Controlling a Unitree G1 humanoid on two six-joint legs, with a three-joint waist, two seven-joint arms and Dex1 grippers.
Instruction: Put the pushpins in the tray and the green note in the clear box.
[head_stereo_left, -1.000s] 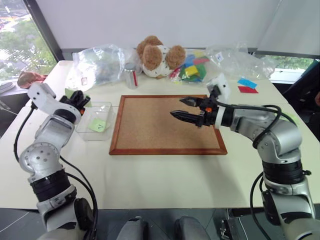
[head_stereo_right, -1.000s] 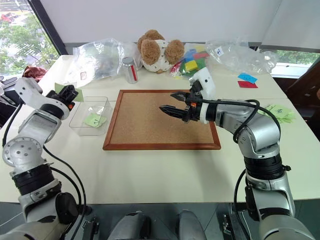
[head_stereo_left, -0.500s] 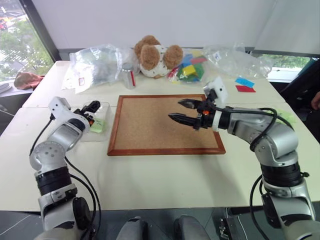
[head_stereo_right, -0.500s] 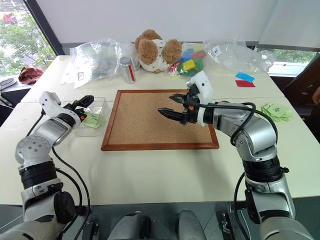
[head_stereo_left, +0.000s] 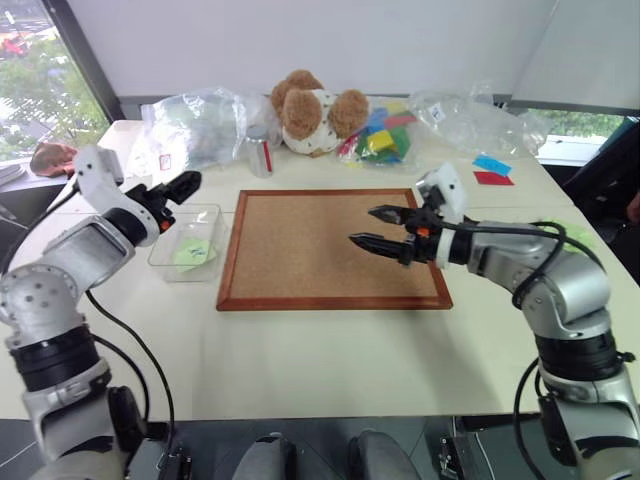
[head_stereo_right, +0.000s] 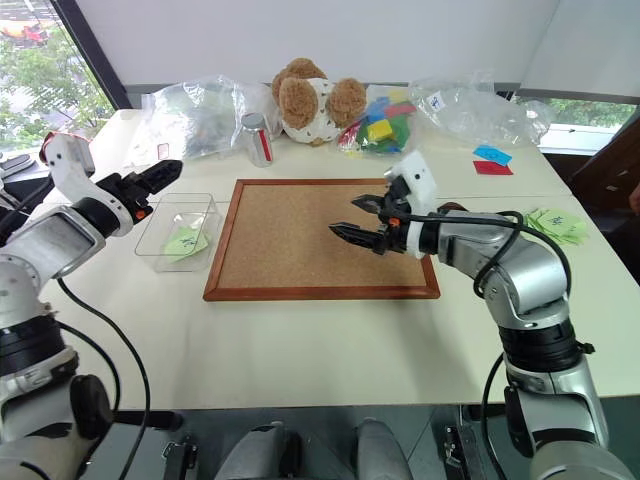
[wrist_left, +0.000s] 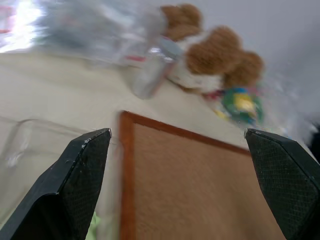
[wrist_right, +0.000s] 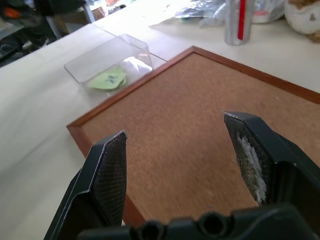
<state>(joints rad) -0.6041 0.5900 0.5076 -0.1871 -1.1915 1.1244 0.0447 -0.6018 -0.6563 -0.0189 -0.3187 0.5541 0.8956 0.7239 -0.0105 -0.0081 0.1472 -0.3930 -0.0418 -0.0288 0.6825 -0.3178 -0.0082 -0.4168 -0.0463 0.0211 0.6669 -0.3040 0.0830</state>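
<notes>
1. The green note (head_stereo_right: 186, 241) lies flat on the floor of the clear box (head_stereo_right: 150, 236), which stands on the worktop (head_stereo_right: 320, 340) just left of the corkboard (head_stereo_right: 322, 240). That part of the task looks done.
2. The left tool (head_stereo_right: 152, 179) hangs above the far left corner of the box with its jaws spread wide and nothing between them.
3. The right tool (head_stereo_right: 358, 219) hovers over the right part of the corkboard, jaws well apart and empty.
4. I can make out no pushpins on the board or the worktop, and no tray either; at this size the pins may be too small to tell.
5. Handling, as a judgement: the note is thin, light and limp, so it would slide or curl easily; take it by a raised edge, not flat from above.
6. The pins would be tiny, hard and slippery, best pinched by the head with the fingertips closing straight across.
7. The box is light and could skid if nudged.
8. A plush toy (head_stereo_right: 312, 101), a can (head_stereo_right: 259, 139) and clear bags (head_stereo_right: 195, 118) sit at the far edge.
</notes>
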